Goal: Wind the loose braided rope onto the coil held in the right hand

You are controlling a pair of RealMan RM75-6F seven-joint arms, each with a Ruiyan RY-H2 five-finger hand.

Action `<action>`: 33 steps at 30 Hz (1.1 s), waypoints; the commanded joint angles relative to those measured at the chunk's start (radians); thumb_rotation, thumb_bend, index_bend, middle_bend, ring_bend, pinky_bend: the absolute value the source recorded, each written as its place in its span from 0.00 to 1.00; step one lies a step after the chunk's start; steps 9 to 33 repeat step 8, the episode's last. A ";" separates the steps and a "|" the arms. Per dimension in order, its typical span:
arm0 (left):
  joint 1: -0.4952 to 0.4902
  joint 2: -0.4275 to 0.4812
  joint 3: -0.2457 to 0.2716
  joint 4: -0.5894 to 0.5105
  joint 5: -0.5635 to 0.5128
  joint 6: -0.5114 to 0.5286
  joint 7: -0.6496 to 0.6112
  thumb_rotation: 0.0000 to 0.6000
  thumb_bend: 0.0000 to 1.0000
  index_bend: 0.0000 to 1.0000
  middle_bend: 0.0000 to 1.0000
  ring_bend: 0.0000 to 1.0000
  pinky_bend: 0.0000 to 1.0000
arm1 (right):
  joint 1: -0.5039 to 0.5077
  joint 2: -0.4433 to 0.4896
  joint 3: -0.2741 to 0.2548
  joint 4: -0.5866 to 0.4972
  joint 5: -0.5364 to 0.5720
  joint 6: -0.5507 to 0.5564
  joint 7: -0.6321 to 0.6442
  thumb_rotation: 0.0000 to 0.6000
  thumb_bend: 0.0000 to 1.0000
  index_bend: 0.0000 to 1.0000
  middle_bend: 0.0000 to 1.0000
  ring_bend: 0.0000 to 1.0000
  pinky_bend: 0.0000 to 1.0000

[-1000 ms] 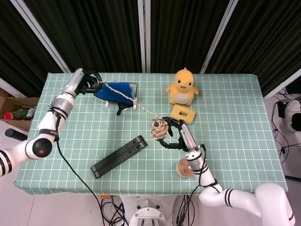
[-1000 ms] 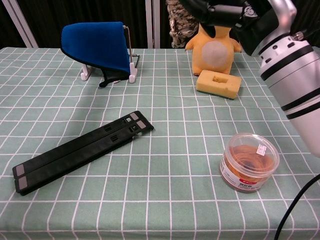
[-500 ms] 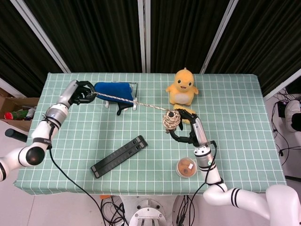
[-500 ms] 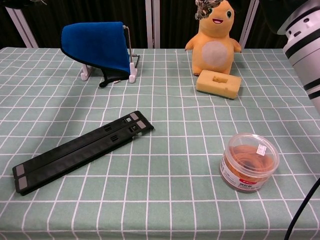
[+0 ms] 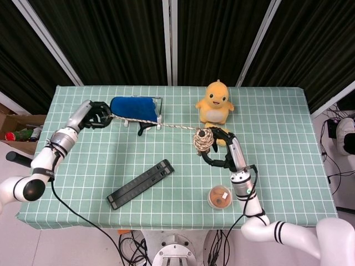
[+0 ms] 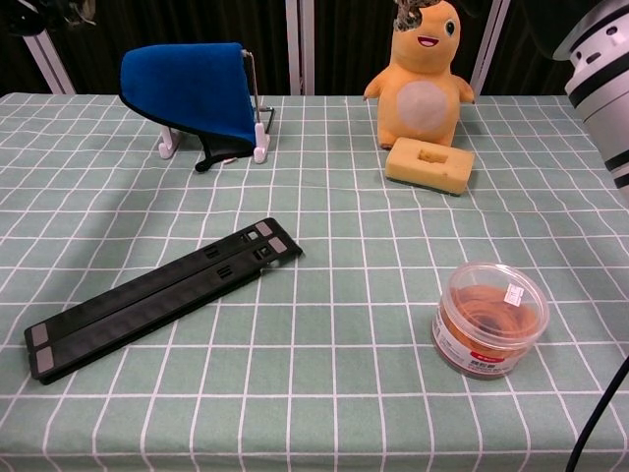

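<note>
My right hand [image 5: 217, 151] holds a tan rope coil [image 5: 202, 139] raised above the table, just in front of the yellow sponge. A taut braided rope [image 5: 158, 124] runs from the coil leftward across the blue object to my left hand [image 5: 99, 114], which grips its free end at the table's back left. In the chest view only the coil's lower edge [image 6: 411, 11] shows at the top, over the plush toy's head, and my right forearm [image 6: 601, 69] fills the right edge. A sliver of the left hand [image 6: 29, 12] shows at the top left corner.
A blue padded object on a wire stand [image 5: 135, 108] sits under the rope. A yellow plush duck [image 5: 215, 102] and a yellow sponge block [image 6: 428, 163] stand behind the coil. A black folded stand [image 5: 141, 183] lies centre front. A clear round tub [image 5: 219, 198] sits front right.
The right hand lifted the coil up and toward the duck. The left hand moved down and to the left with the rope end, and the rope now runs nearly level.
</note>
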 commanded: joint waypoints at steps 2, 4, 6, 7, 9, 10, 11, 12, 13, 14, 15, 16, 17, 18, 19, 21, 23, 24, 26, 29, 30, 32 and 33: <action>0.057 -0.021 -0.012 0.054 0.157 0.002 -0.077 1.00 0.34 0.03 0.18 0.21 0.38 | -0.001 0.009 0.004 -0.012 -0.008 0.006 -0.005 1.00 0.63 0.97 0.76 0.68 0.89; 0.068 -0.035 -0.003 0.081 0.178 0.025 -0.087 0.95 0.31 0.03 0.17 0.19 0.38 | -0.003 0.015 0.005 -0.019 -0.012 0.011 -0.008 1.00 0.63 0.97 0.76 0.68 0.89; 0.081 -0.047 0.006 0.105 0.202 0.046 -0.102 0.84 0.30 0.03 0.16 0.18 0.38 | -0.003 0.022 0.009 -0.026 -0.013 0.010 -0.009 1.00 0.63 0.97 0.76 0.68 0.89; 0.087 -0.051 0.010 0.113 0.211 0.054 -0.111 0.80 0.30 0.03 0.16 0.18 0.37 | -0.003 0.025 0.010 -0.028 -0.013 0.011 -0.011 1.00 0.63 0.97 0.76 0.68 0.89; 0.093 -0.054 0.014 0.119 0.221 0.062 -0.120 0.79 0.30 0.03 0.16 0.18 0.37 | -0.003 0.027 0.012 -0.030 -0.013 0.011 -0.013 1.00 0.63 0.97 0.76 0.68 0.89; 0.093 -0.054 0.014 0.119 0.221 0.062 -0.120 0.79 0.30 0.03 0.16 0.18 0.37 | -0.003 0.027 0.012 -0.030 -0.013 0.011 -0.013 1.00 0.63 0.97 0.76 0.68 0.89; 0.093 -0.054 0.014 0.119 0.221 0.062 -0.120 0.79 0.30 0.03 0.16 0.18 0.37 | -0.003 0.027 0.012 -0.030 -0.013 0.011 -0.013 1.00 0.63 0.97 0.76 0.68 0.89; 0.093 -0.054 0.014 0.119 0.221 0.062 -0.120 0.79 0.30 0.03 0.16 0.18 0.37 | -0.003 0.027 0.012 -0.030 -0.013 0.011 -0.013 1.00 0.63 0.97 0.76 0.68 0.89; 0.093 -0.054 0.014 0.119 0.221 0.062 -0.120 0.79 0.30 0.03 0.16 0.18 0.37 | -0.003 0.027 0.012 -0.030 -0.013 0.011 -0.013 1.00 0.63 0.97 0.76 0.68 0.89; 0.093 -0.054 0.014 0.119 0.221 0.062 -0.120 0.79 0.30 0.03 0.16 0.18 0.37 | -0.003 0.027 0.012 -0.030 -0.013 0.011 -0.013 1.00 0.63 0.97 0.76 0.68 0.89; 0.093 -0.054 0.014 0.119 0.221 0.062 -0.120 0.79 0.30 0.03 0.16 0.18 0.37 | -0.003 0.027 0.012 -0.030 -0.013 0.011 -0.013 1.00 0.63 0.97 0.76 0.68 0.89; 0.093 -0.054 0.014 0.119 0.221 0.062 -0.120 0.79 0.30 0.03 0.16 0.18 0.37 | -0.003 0.027 0.012 -0.030 -0.013 0.011 -0.013 1.00 0.63 0.97 0.76 0.68 0.89; 0.093 -0.054 0.014 0.119 0.221 0.062 -0.120 0.79 0.30 0.03 0.16 0.18 0.37 | -0.003 0.027 0.012 -0.030 -0.013 0.011 -0.013 1.00 0.63 0.97 0.76 0.68 0.89; 0.093 -0.054 0.014 0.119 0.221 0.062 -0.120 0.79 0.30 0.03 0.16 0.18 0.37 | -0.003 0.027 0.012 -0.030 -0.013 0.011 -0.013 1.00 0.63 0.97 0.76 0.68 0.89; 0.093 -0.054 0.014 0.119 0.221 0.062 -0.120 0.79 0.30 0.03 0.16 0.18 0.37 | -0.003 0.027 0.012 -0.030 -0.013 0.011 -0.013 1.00 0.63 0.97 0.76 0.68 0.89; 0.093 -0.054 0.014 0.119 0.221 0.062 -0.120 0.79 0.30 0.03 0.16 0.18 0.37 | -0.003 0.027 0.012 -0.030 -0.013 0.011 -0.013 1.00 0.63 0.97 0.76 0.68 0.89; 0.093 -0.054 0.014 0.119 0.221 0.062 -0.120 0.79 0.30 0.03 0.16 0.18 0.37 | -0.003 0.027 0.012 -0.030 -0.013 0.011 -0.013 1.00 0.63 0.97 0.76 0.68 0.89; 0.093 -0.054 0.014 0.119 0.221 0.062 -0.120 0.79 0.30 0.03 0.16 0.18 0.37 | -0.003 0.027 0.012 -0.030 -0.013 0.011 -0.013 1.00 0.63 0.97 0.76 0.68 0.89; 0.093 -0.054 0.014 0.119 0.221 0.062 -0.120 0.79 0.30 0.03 0.16 0.18 0.37 | -0.003 0.027 0.012 -0.030 -0.013 0.011 -0.013 1.00 0.63 0.97 0.76 0.68 0.89; 0.093 -0.054 0.014 0.119 0.221 0.062 -0.120 0.79 0.30 0.03 0.16 0.18 0.37 | -0.003 0.027 0.012 -0.030 -0.013 0.011 -0.013 1.00 0.63 0.97 0.76 0.68 0.89; 0.093 -0.054 0.014 0.119 0.221 0.062 -0.120 0.79 0.30 0.03 0.16 0.18 0.37 | -0.003 0.027 0.012 -0.030 -0.013 0.011 -0.013 1.00 0.63 0.97 0.76 0.68 0.89; 0.093 -0.054 0.014 0.119 0.221 0.062 -0.120 0.79 0.30 0.03 0.16 0.18 0.37 | -0.003 0.027 0.012 -0.030 -0.013 0.011 -0.013 1.00 0.63 0.97 0.76 0.68 0.89; 0.093 -0.054 0.014 0.119 0.221 0.062 -0.120 0.79 0.30 0.03 0.16 0.18 0.37 | -0.003 0.027 0.012 -0.030 -0.013 0.011 -0.013 1.00 0.63 0.97 0.76 0.68 0.89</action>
